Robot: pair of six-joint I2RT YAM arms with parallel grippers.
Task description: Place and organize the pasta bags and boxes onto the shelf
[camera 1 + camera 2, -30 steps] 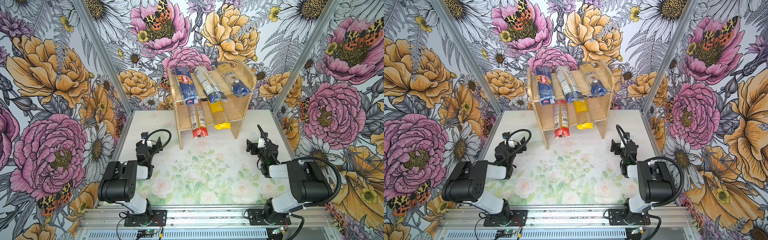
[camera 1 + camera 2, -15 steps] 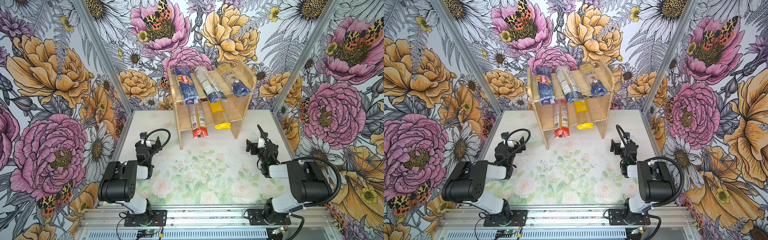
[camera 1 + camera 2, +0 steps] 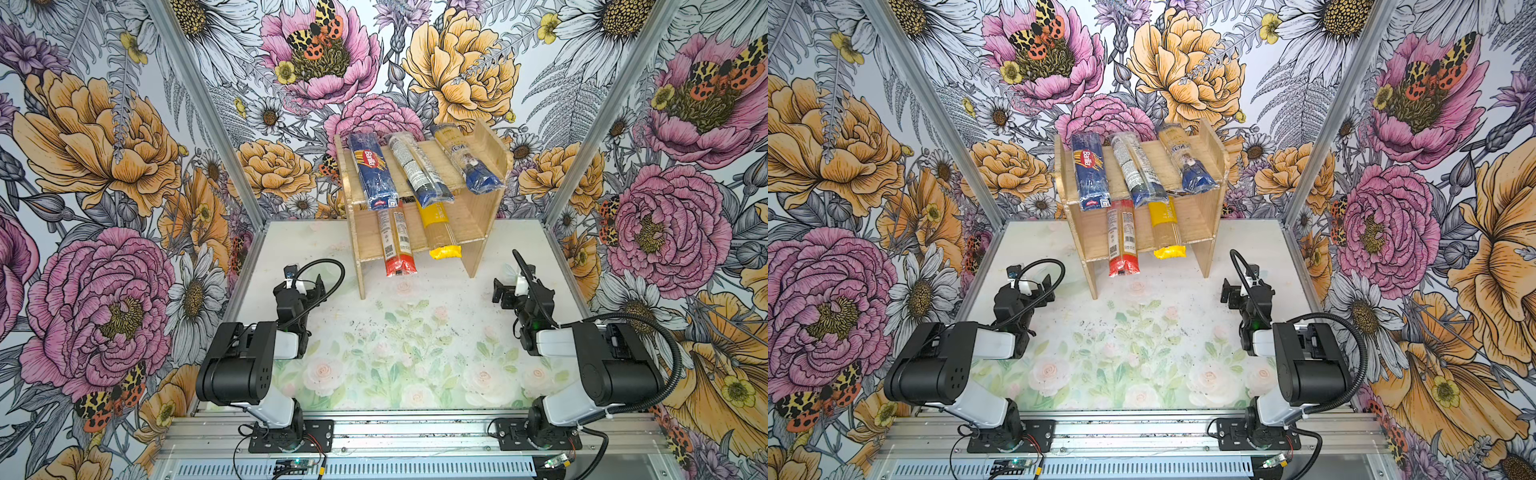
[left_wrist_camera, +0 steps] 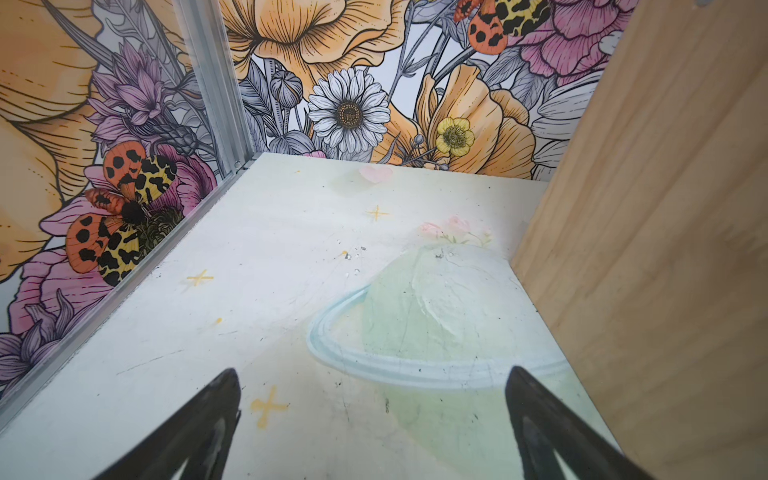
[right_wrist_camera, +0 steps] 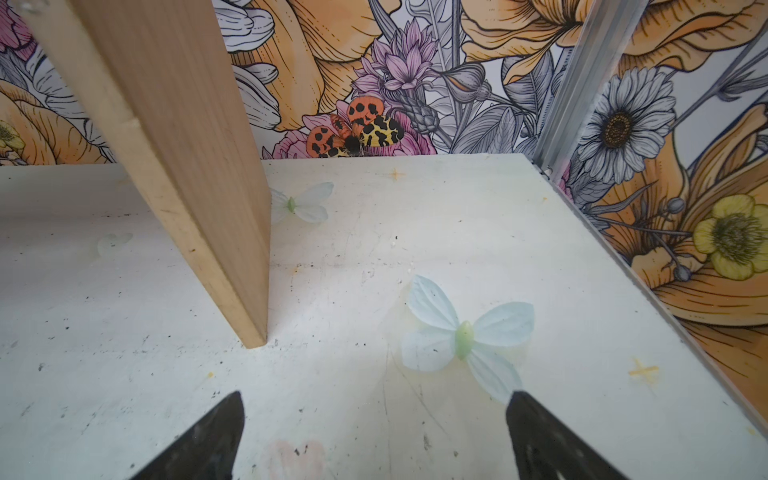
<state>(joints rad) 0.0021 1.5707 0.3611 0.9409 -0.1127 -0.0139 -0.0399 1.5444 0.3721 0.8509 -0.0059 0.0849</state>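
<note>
All five pasta packs (image 3: 372, 174) lie on the shelf (image 3: 480, 232), long axes near-to-far; the left fingers (image 4: 208, 424) and right fingers (image 5: 544, 436) stand wide and empty, just nearer, flanking its near legs.

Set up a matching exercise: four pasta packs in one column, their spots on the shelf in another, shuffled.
Packs:
1. dark blue Barilla pack
2. white-label pack
3. red-ended pack
4. yellow-ended pack

Spots on the shelf, as seen in both top views:
a. lower tier, left
b. upper tier, left end
c. lower tier, right
d. upper tier, middle

Pairs: 1-b, 2-d, 3-a, 4-c.
</note>
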